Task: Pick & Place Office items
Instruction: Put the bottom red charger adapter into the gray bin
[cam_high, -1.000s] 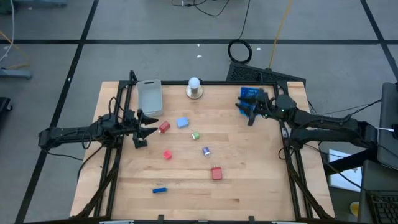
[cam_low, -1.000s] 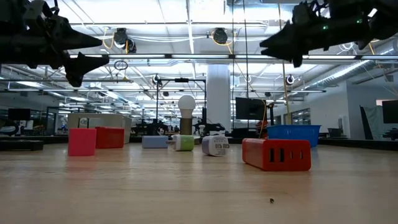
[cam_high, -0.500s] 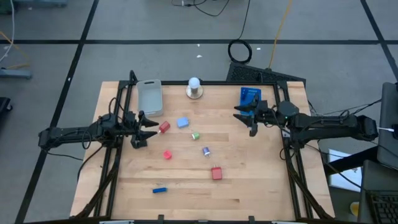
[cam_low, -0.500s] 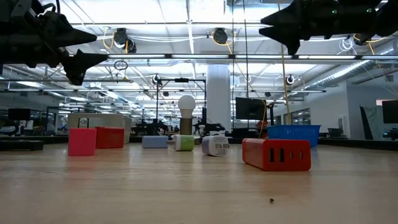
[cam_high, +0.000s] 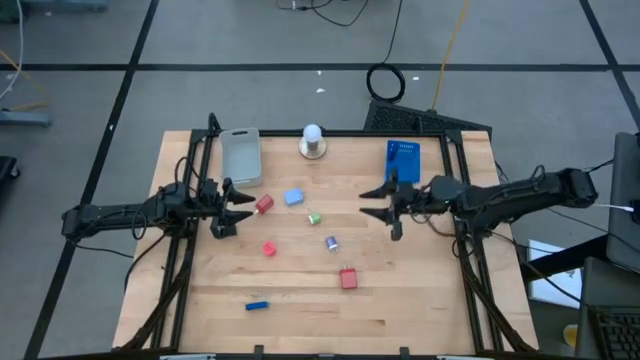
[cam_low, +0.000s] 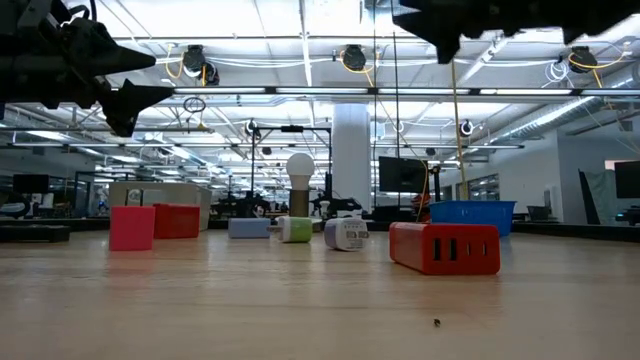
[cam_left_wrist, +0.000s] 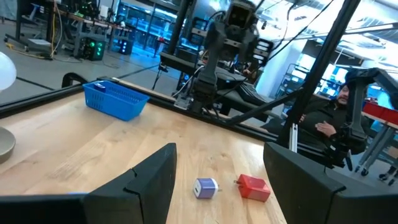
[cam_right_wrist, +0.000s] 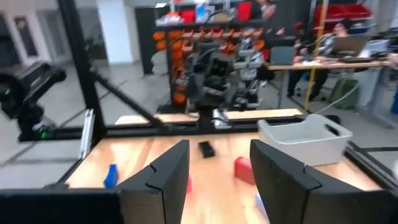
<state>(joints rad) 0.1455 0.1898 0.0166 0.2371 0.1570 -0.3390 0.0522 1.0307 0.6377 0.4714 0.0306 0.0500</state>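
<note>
Small office items lie scattered mid-table in the high view: a red block (cam_high: 264, 204), a blue block (cam_high: 294, 197), a green piece (cam_high: 314, 217), a purple-white piece (cam_high: 331, 242), a small red piece (cam_high: 269, 248), a red block (cam_high: 348, 278) and a blue stick (cam_high: 257, 305). My left gripper (cam_high: 232, 207) hovers open at the table's left, just left of the upper red block. My right gripper (cam_high: 385, 205) hovers open right of centre, clear of every item. The left wrist view shows the purple-white piece (cam_left_wrist: 205, 187) and a red block (cam_left_wrist: 254, 187) ahead of the open fingers.
A grey tray (cam_high: 241, 157) sits at the far left and a blue tray (cam_high: 402, 157) at the far right. A white ball on a grey base (cam_high: 313, 141) stands between them at the far edge. Bare wood lies along the near edge. A person sits beyond the table (cam_left_wrist: 329, 118).
My right gripper has moved from above the blue tray toward the table's left and near edges, out over the bare wood right of centre, staying open. The items have kept their places.
</note>
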